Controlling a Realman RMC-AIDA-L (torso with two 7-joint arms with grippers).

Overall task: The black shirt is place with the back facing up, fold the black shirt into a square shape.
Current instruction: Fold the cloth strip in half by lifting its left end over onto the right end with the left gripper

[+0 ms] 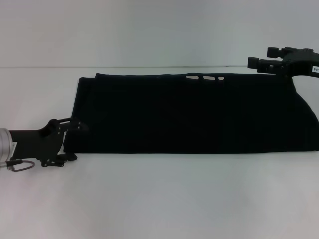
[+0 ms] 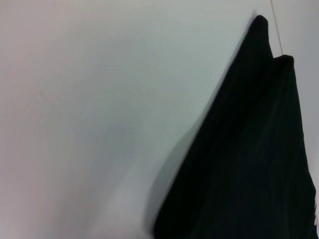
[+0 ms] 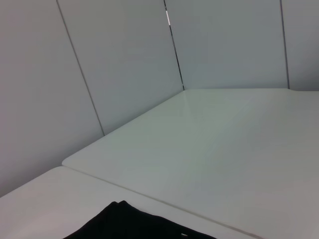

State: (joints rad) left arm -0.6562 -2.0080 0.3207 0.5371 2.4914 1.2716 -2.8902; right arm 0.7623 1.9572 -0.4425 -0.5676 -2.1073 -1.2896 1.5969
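Observation:
The black shirt (image 1: 194, 114) lies flat on the white table (image 1: 159, 199) as a long rectangle running left to right. Small white marks (image 1: 204, 78) show along its far edge. My left gripper (image 1: 76, 142) is open at the shirt's near left corner, one finger on each side of that corner. My right gripper (image 1: 259, 56) is open above the far right corner, holding nothing. A folded shirt edge (image 2: 249, 159) fills one side of the left wrist view. In the right wrist view only a dark tip of the shirt (image 3: 134, 224) shows.
The white table extends in front of the shirt and to its left. Pale wall panels (image 3: 124, 59) stand behind the table, and a second white surface (image 3: 224, 144) adjoins it in the right wrist view.

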